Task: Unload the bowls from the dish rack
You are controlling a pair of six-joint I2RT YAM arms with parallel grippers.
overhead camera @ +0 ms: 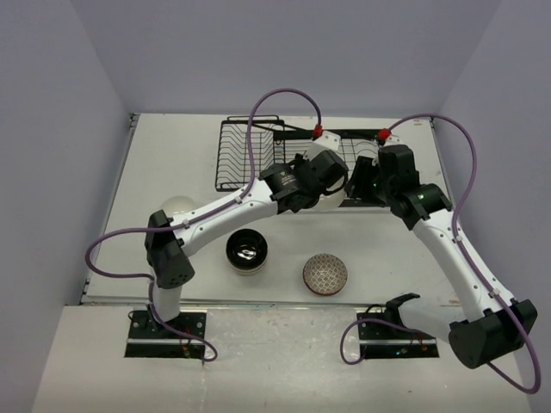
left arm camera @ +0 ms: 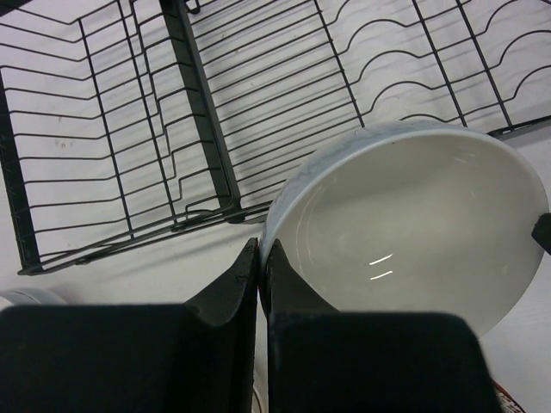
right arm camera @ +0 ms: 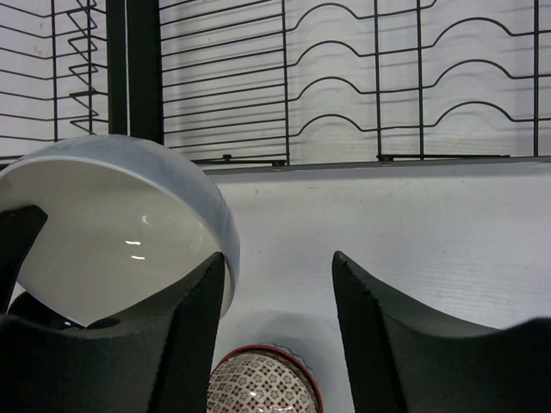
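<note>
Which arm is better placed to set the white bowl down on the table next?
Left. The left gripper pinches the white bowl by its rim, jaws shut; the right gripper stands beside it with jaws open, holding nothing.

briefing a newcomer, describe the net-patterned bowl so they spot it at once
Start at the black wire dish rack across the white table, then come to the near edge. Of two round bowls there, the brown net-patterned ceramic bowl is the right-hand one; the neighbouring black-lined bowl is plain glossy inside.
</note>
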